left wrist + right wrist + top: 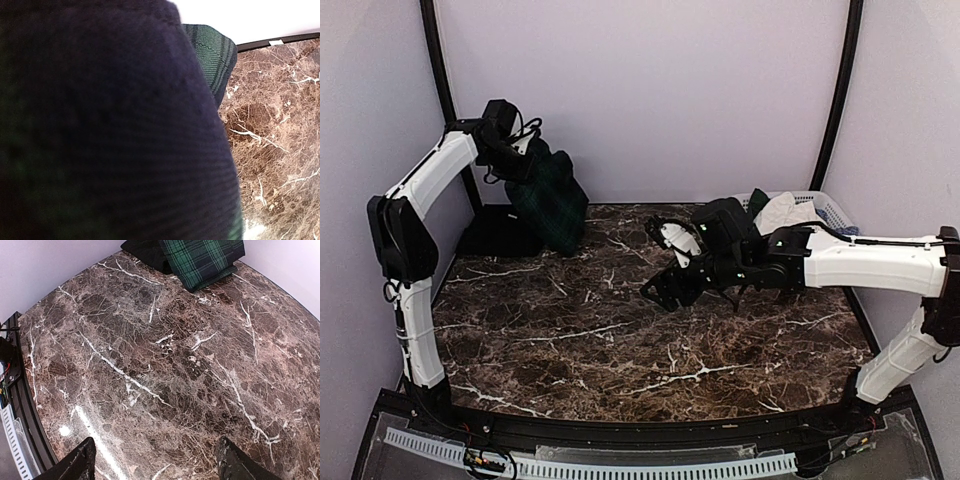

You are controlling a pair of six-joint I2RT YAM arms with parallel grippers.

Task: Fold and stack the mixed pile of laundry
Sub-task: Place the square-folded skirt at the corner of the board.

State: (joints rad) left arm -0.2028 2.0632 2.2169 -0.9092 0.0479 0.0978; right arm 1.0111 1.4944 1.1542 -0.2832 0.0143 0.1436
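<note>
The tartan skirt [552,200] hangs at the far-left corner of the marble table [620,350]. It's dark green and navy, bunched at the top where the left gripper [523,150] is clamped on it, with its lower edge down on the tabletop. Just to its left a black cloth [498,232] lies flat on the marble. From the left wrist, the tartan skirt [100,125] is a blurred mass right against the lens and the fingers are hidden. From the right wrist, its plaid [202,260] shows crisp beside the black cloth [145,252], far across the table. The left arm reaches high, elbow bent, wrist tipped down over the corner. The right gripper [670,285] hovers well above mid-table, jaws spread wide, its arm stretched in from the right. Behind it, at the far right, more garments [782,212] sit in the white basket [832,208].
</note>
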